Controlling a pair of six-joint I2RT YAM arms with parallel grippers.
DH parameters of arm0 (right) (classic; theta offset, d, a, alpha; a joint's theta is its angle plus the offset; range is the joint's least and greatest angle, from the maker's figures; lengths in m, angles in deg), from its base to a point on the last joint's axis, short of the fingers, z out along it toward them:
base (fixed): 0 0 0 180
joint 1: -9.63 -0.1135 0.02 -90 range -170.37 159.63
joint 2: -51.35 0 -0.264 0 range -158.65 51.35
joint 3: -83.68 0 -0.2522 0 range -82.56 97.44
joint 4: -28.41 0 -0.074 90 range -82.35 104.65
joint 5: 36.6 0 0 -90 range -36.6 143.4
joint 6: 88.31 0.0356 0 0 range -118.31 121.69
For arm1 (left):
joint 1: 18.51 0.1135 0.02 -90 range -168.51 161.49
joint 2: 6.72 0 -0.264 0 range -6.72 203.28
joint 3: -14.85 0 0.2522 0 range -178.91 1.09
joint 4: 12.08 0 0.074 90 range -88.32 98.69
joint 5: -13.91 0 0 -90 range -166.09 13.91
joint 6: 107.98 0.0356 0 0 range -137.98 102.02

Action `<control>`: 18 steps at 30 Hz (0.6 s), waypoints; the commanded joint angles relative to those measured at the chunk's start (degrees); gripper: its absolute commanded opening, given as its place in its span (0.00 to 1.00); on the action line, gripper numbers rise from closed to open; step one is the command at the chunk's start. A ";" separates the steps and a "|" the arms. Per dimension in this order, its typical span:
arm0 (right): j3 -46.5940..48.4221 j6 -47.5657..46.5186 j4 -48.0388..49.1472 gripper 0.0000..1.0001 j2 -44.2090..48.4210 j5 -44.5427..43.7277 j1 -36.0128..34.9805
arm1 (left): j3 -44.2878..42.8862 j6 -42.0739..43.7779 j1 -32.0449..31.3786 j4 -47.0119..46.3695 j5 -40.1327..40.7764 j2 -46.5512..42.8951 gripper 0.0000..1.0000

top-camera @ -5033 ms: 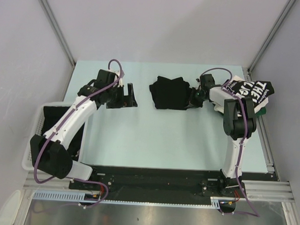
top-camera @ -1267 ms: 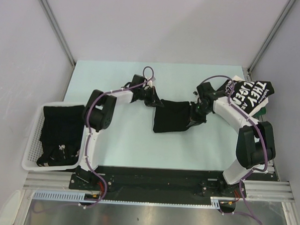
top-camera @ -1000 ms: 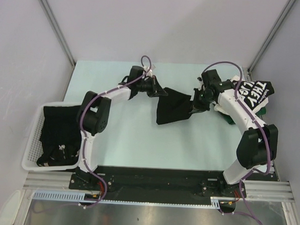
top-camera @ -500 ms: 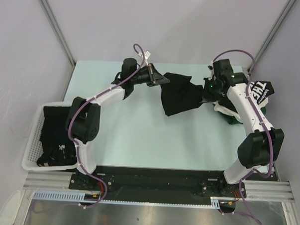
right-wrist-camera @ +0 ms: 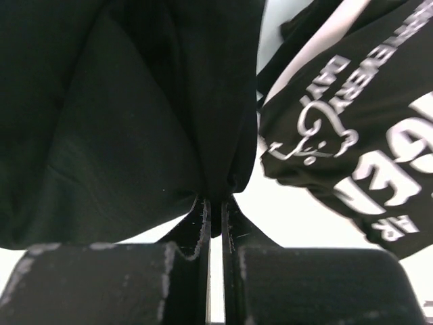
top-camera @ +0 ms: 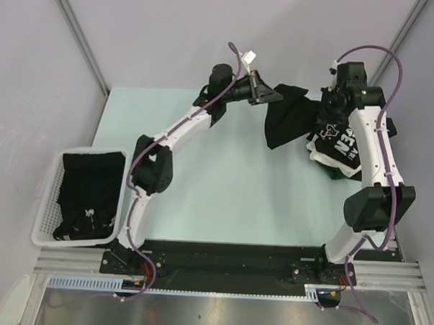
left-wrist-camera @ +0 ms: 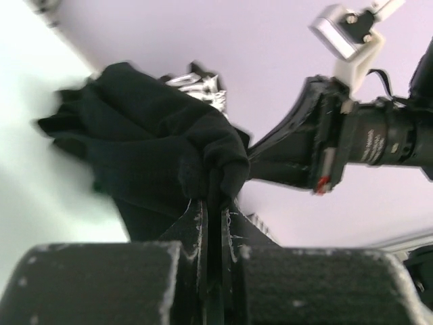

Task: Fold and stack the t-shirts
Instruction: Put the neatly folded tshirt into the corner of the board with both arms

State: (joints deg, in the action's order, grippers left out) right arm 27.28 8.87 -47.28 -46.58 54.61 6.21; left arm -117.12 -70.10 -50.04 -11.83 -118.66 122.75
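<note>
A black shirt (top-camera: 283, 122) hangs bunched over the far right of the table (top-camera: 223, 177), its outline lost in folds. The left gripper (left-wrist-camera: 213, 196) and right gripper (right-wrist-camera: 215, 203) each pinch an edge, jaws clamped on cloth. Just beside it, a lettered shirt (top-camera: 340, 143) lies partly hidden by the right arm. Dark shirts (top-camera: 89, 193), number unclear, fill the basket (top-camera: 46, 205).
</note>
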 commanded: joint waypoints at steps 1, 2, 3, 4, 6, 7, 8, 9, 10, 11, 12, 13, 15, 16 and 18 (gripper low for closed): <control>6.08 -2.08 1.19 0.00 -0.42 -4.46 1.57 | -13.08 -3.87 -3.71 0.86 1.43 5.52 0.00; 6.43 -2.26 1.81 0.00 -0.16 -6.38 1.92 | -16.05 -4.13 -4.06 0.78 2.04 6.31 0.00; 6.44 -3.39 3.73 0.00 0.28 -7.53 2.10 | -17.21 -4.74 -4.50 0.43 2.92 7.45 0.00; 6.35 -3.92 4.70 0.00 0.46 -8.85 2.28 | -17.92 -5.10 -5.03 -0.19 4.32 7.81 0.00; 5.91 -5.07 7.33 0.00 0.72 -13.42 2.98 | -18.63 -5.89 -5.47 -2.12 5.82 8.43 0.00; 5.47 -5.94 8.22 0.00 0.81 -14.47 2.98 | -18.55 -6.15 -5.91 -3.17 7.05 8.60 0.00; 5.12 -6.21 8.84 0.00 0.81 -16.05 4.63 | -18.46 -6.15 -6.17 -3.53 7.49 8.87 0.00; 4.68 -6.39 10.67 0.00 0.98 -16.41 5.96 | -18.37 -5.98 -6.44 -3.97 7.93 8.87 0.00; 3.55 -6.39 11.56 0.00 1.16 -16.77 6.84 | -18.37 -5.98 -6.96 -4.58 8.46 9.04 0.00; 3.01 -6.39 12.44 0.00 1.34 -17.12 7.54 | -18.37 -5.72 -7.23 -4.93 9.33 9.13 0.00; 2.31 -6.39 14.28 0.00 1.51 -17.12 9.29 | -18.28 -5.45 -7.49 -5.29 9.78 9.13 0.00; 1.61 -6.39 15.16 0.00 1.78 -17.12 10.09 | -18.28 -5.54 -7.84 -6.60 9.87 9.13 0.00; 1.25 -7.00 17.53 0.00 1.87 -17.56 11.59 | -18.28 -6.06 -8.11 -7.66 10.92 9.40 0.00; 1.25 -7.00 18.16 0.00 2.04 -17.73 13.25 | -18.28 -6.50 -8.28 -8.45 11.19 9.40 0.00; 2.48 -7.01 19.65 0.00 1.69 -17.82 15.01 | -17.93 -8.16 -8.29 -10.55 12.06 9.75 0.00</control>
State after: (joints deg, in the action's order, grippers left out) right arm 28.29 3.27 -35.94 -47.12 40.71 17.58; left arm -132.23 -75.10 -57.95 -14.81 -108.82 132.50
